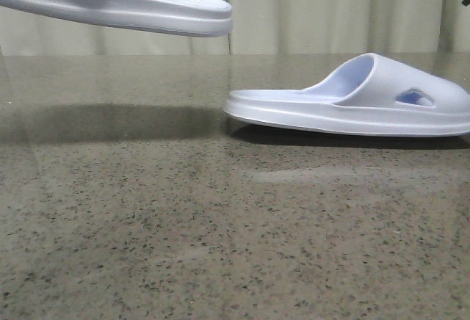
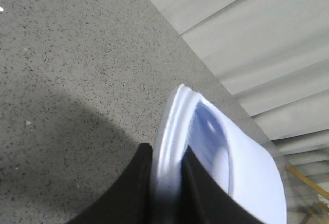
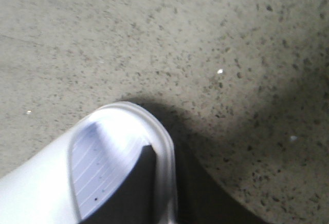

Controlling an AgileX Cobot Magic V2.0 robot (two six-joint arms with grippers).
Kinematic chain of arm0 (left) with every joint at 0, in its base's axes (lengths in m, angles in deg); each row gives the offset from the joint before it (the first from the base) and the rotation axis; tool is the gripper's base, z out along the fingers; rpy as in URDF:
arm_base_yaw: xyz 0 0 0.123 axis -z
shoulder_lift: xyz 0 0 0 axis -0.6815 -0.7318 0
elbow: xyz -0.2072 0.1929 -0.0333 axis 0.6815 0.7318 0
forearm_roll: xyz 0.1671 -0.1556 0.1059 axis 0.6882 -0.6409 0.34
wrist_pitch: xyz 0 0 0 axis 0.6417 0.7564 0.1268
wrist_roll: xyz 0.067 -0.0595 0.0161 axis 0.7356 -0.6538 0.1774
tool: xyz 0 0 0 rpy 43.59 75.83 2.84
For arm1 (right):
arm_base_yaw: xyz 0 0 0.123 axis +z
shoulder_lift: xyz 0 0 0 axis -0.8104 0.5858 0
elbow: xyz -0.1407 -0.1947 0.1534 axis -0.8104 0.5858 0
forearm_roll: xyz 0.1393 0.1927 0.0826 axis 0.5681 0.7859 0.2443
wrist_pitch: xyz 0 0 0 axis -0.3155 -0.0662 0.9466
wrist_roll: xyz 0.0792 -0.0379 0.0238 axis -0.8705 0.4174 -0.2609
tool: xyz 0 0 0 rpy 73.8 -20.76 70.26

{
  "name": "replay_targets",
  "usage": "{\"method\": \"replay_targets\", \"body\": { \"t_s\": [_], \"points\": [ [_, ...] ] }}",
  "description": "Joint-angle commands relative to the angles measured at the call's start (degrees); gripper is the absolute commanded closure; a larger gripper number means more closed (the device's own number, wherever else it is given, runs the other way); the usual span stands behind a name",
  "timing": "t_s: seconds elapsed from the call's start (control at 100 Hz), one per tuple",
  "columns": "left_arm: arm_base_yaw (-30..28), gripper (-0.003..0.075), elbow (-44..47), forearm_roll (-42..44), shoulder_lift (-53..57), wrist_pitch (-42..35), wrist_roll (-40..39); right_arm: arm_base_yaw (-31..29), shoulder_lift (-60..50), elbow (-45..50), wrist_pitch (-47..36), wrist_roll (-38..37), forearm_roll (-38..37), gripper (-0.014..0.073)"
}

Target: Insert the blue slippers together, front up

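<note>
The left gripper (image 2: 167,193) was clamped on the rim of one pale blue-white moulded foam slipper (image 1: 117,1), which hung in the air at ten o'clock in the front view. The right gripper (image 3: 164,193) pinched the side wall of the other pale foam slipper (image 1: 360,100), at three o'clock, low over the speckled grey stone table (image 1: 183,224).

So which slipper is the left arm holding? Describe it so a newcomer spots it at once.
Start at the speckled stone table and look up to the front view's top left corner. The raised slipper hangs there in the air, its edge pinched in the left gripper. Its twin, the low slipper, sits down at the table on the right.
</note>
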Motion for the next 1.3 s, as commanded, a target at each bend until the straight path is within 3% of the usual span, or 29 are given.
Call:
{"method": "replay_targets", "body": {
  "t_s": [0.0,0.69,1.06,1.29],
  "points": [
    [-0.1,0.0701,-1.5,-3.6,0.9,0.1,0.1,-0.2,-3.4,-2.1,-2.6,1.4,-1.1,0.0685],
    [-0.1,0.0701,-1.5,-11.7,0.9,5.6,1.6,0.0,-14.9,-4.1,-0.3,2.0,0.5,0.0685],
    [-0.1,0.0701,-1.5,-14.8,0.9,8.3,1.6,8.5,-15.4,-4.1,-5.2,2.1,2.4,0.0685],
    [-0.1,0.0701,-1.5,-16.9,0.9,8.7,1.6,9.2,-15.4,-4.1,-6.6,2.1,3.1,0.0685]
  ]
}}
